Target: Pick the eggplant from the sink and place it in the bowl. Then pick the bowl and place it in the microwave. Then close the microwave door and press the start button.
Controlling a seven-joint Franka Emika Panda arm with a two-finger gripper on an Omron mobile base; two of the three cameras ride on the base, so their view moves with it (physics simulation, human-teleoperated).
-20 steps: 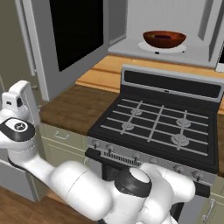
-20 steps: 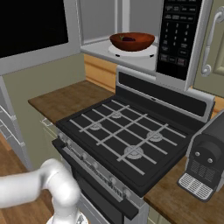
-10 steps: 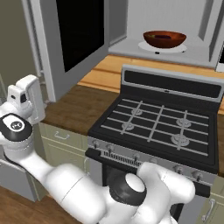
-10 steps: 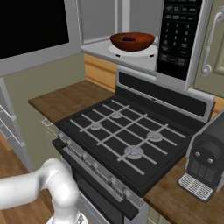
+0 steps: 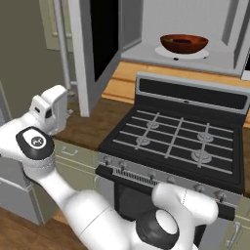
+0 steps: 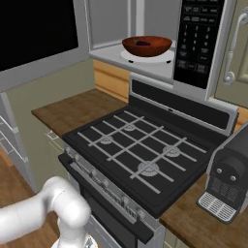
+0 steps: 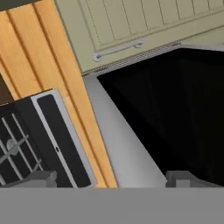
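The reddish-brown bowl [image 5: 184, 43] [image 6: 147, 46] stands on the white turntable plate inside the light grey microwave [image 5: 146, 29] [image 6: 198, 38]. The dark eggplant [image 6: 143, 43] lies in the bowl. The microwave door [image 5: 80, 58] [image 6: 34, 34] [image 7: 175, 109] stands swung out to the left. My gripper [image 7: 113, 180] is open and empty, its fingertips [image 7: 41, 178] wide apart, pointing at the door's black glass and grey frame from close by. In the left base view my white hand [image 5: 51, 105] hangs low, just left of the door's lower edge.
A black-topped gas stove [image 5: 171, 141] [image 6: 140, 150] sits under the microwave, with wooden counter [image 5: 93, 124] [image 6: 72, 111] to its left. A dark coffee machine [image 6: 227, 179] stands on the counter right of the stove. A pale cabinet front hangs to the left, behind the door.
My hand has risen and moved right, up to the door's outer face. In the left base view the door now looks narrower, swung a little toward the microwave.
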